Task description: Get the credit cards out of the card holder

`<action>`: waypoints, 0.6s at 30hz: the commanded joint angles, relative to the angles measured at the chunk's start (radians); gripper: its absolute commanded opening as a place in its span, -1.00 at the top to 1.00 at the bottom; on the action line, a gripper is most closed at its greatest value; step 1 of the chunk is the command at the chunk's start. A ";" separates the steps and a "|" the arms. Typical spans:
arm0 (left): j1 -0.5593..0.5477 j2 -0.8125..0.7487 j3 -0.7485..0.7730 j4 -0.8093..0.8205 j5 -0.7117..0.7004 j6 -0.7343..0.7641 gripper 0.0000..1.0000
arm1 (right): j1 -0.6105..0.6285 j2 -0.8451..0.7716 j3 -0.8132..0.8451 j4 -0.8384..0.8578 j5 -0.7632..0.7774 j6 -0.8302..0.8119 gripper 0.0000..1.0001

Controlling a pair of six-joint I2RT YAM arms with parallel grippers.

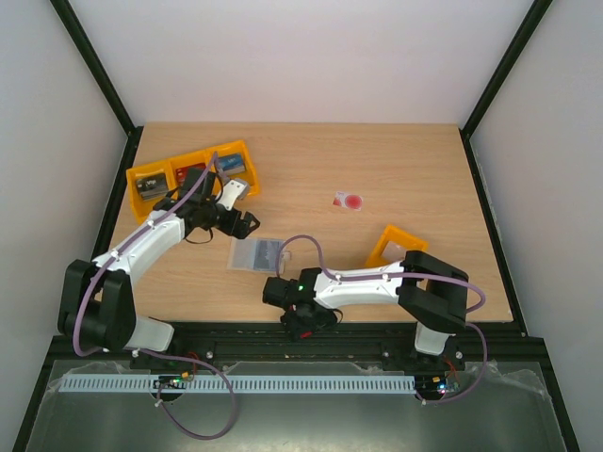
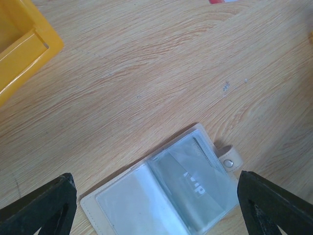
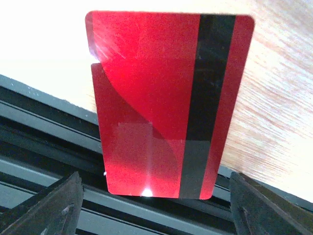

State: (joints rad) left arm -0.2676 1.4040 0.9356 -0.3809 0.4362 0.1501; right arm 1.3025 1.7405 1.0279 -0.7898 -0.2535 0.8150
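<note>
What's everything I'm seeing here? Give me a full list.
card holder: one, cream with clear sleeves, open, mid-table.
red card: one, red with black stripe, at the table's near edge.
white card: one, white with red circle, far right of the holder.
divided bin: one, orange-yellow, far left.
small bin: one, orange-yellow, near right.
table: one, light wood, underneath.
left gripper: one, black, open, above the holder.
right gripper: one, black, open, above the red card.

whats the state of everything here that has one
card holder: open, flat on the table, snap tab undone
dark red card: out of the holder, at the table's near edge
white card: out, lying on the table
left gripper: open, above the card holder
right gripper: open, over the dark red card
</note>
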 commanded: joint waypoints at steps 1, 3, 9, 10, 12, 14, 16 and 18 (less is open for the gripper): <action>0.005 0.018 0.014 -0.011 0.025 0.011 -0.81 | 0.006 0.031 0.023 0.024 0.088 0.088 -0.62; 0.005 0.025 0.020 -0.016 0.025 0.011 -0.82 | 0.006 0.036 0.015 0.035 0.089 0.113 -0.60; 0.005 0.024 0.016 -0.015 0.041 0.009 -0.81 | 0.006 0.005 -0.024 0.048 0.080 0.163 -0.41; 0.005 0.023 0.015 -0.014 0.041 0.008 -0.82 | 0.006 0.001 -0.035 0.050 0.072 0.169 -0.39; 0.004 0.021 0.018 -0.017 0.041 0.008 -0.81 | 0.006 -0.010 -0.058 0.061 0.060 0.187 -0.38; 0.003 0.017 0.020 -0.017 0.043 0.008 -0.82 | 0.006 -0.029 -0.075 0.077 0.061 0.204 -0.38; 0.003 0.015 0.019 -0.017 0.047 0.008 -0.82 | 0.006 -0.033 -0.077 0.087 0.073 0.217 -0.38; 0.004 0.014 0.019 -0.017 0.048 0.008 -0.82 | 0.005 -0.023 -0.066 0.092 0.091 0.217 -0.38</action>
State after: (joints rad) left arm -0.2676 1.4216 0.9356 -0.3851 0.4603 0.1497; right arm 1.3041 1.7329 0.9672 -0.7189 -0.2230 0.9977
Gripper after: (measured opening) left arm 0.909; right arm 0.689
